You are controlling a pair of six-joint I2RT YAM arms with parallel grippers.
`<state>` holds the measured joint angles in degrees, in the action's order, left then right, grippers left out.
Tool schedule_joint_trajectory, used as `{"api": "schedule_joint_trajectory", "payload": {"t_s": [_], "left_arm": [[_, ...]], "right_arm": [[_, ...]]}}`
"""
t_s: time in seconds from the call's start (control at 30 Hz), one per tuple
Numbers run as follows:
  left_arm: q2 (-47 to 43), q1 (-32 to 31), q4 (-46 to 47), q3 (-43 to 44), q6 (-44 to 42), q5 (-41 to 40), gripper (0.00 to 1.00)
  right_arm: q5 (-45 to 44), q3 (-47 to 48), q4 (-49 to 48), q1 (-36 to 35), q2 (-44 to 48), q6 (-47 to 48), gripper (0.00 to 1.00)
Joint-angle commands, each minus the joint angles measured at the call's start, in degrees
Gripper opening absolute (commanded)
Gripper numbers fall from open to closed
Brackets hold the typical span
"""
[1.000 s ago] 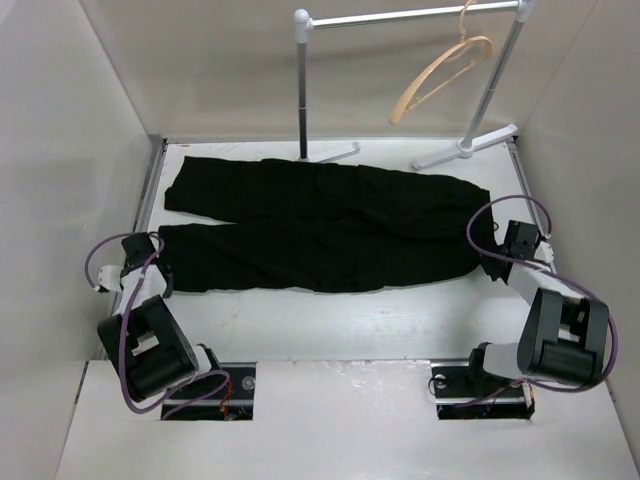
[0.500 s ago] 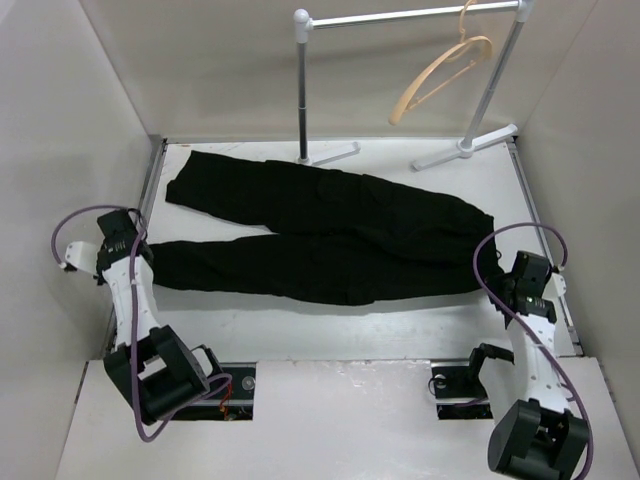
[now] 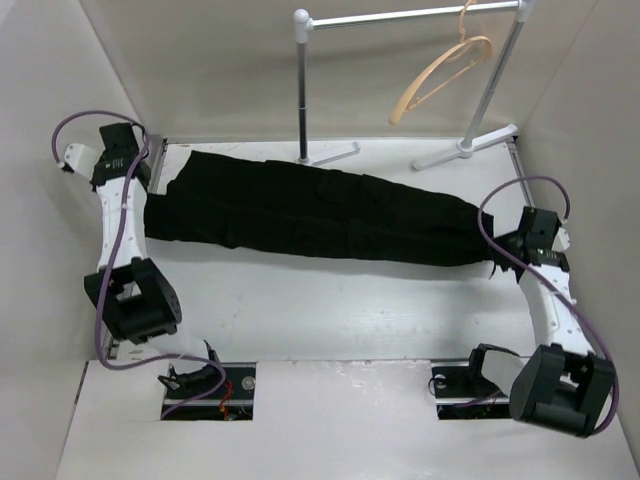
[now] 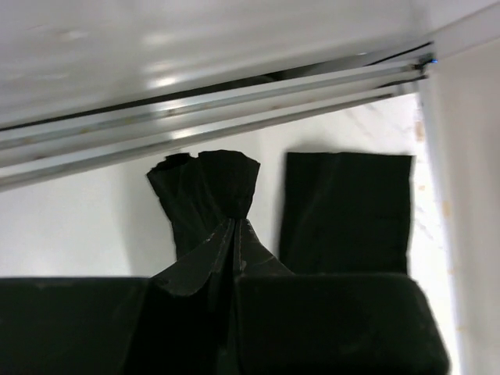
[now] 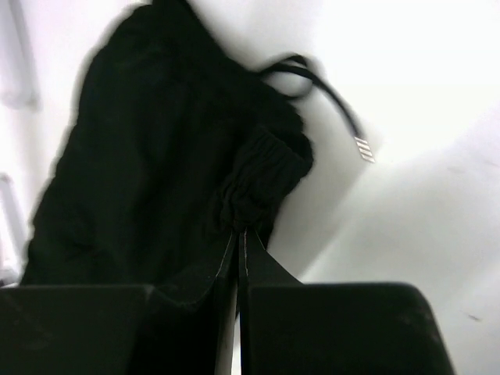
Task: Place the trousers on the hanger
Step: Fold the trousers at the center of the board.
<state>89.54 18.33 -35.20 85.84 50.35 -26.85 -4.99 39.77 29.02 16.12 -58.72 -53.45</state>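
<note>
The black trousers (image 3: pixel 320 215) lie stretched across the table, the near leg held up and being carried toward the far one. My left gripper (image 3: pixel 150 180) is shut on a leg cuff (image 4: pixel 205 187) at the far left; the other cuff (image 4: pixel 348 211) lies flat beside it. My right gripper (image 3: pixel 500 255) is shut on the gathered waistband (image 5: pixel 262 176) at the right end, with a drawstring (image 5: pixel 328 94) trailing out. The tan wooden hanger (image 3: pixel 440 75) hangs by its hook from the white rail at the back right, apart from both grippers.
The white rail stand (image 3: pixel 400 15) has a dark post (image 3: pixel 302 100) and feet (image 3: pixel 465 145) at the back of the table, just behind the trousers. White walls close in left, right and behind. A metal track (image 4: pixel 234 94) runs along the left table edge.
My left gripper has swung from the near left to the far left corner, carrying its cuff toward the other leg. My right gripper rose with the waistband. The trouser legs are now closer together.
</note>
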Motion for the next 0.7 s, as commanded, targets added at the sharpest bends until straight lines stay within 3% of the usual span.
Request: {"api": "schedule_joint_trajectory", "payload": {"t_s": [0.0,0.33,0.57,0.67], "left_arm": [[4.8,0.0,3.2,9.0,-0.9,-5.1,0.00],[28.3,-4.1,3.0,37.7,-1.2,-4.1,0.00],[43.2,-6.1,4.5,52.7,-1.0,-3.6,0.00],[46.9,-6.2,6.2,55.0,-1.1,-2.9,0.06]], "right_arm": [[-3.1,8.5,-5.5,0.2,-5.2,1.7,0.07],[-0.6,29.7,-7.7,0.3,-29.1,1.2,0.07],[1.5,46.2,-7.2,0.4,-46.5,0.6,0.07],[2.2,51.2,-8.4,0.4,-51.2,0.0,0.18]]}}
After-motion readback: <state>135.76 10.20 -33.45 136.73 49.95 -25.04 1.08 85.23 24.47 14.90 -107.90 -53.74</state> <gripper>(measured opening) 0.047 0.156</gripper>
